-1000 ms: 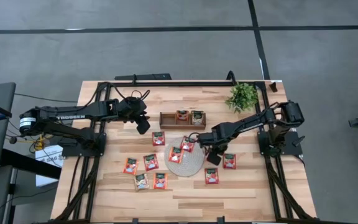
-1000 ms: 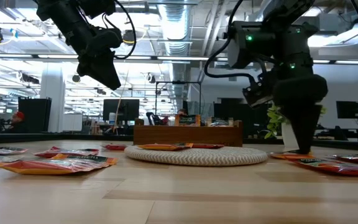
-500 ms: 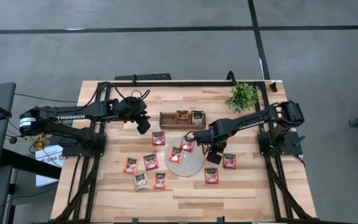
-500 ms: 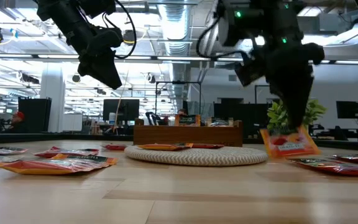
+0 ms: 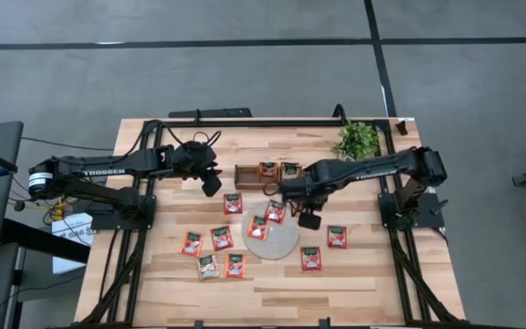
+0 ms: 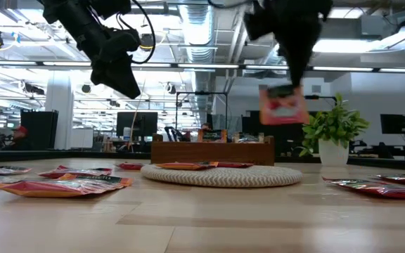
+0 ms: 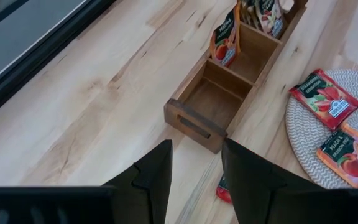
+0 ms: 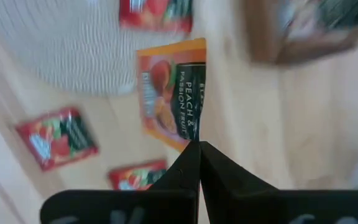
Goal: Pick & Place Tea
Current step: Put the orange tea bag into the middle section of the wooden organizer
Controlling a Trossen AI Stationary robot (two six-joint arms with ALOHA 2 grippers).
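Beside the wooden tray [image 5: 247, 175], mat [image 5: 273, 239], scattered sachets [image 5: 222, 238], potted plant [image 5: 355, 141].

The table [image 5: 272, 292] is pale wood with a visible grain and a smooth, faintly satin finish, and the tray [image 7: 219, 102] is darker brown wood, matt and plainly jointed. The tea sachets [image 5: 222, 238] look like glossy foil or coated paper, the one [image 8: 169, 93] pinched in the right gripper [image 8: 197, 149] catching light on its printed face, while the round mat [image 6: 222, 174] is coarse woven cord, rough and dull. Both grippers' fingers [image 7: 154, 180] are matt black plastic.
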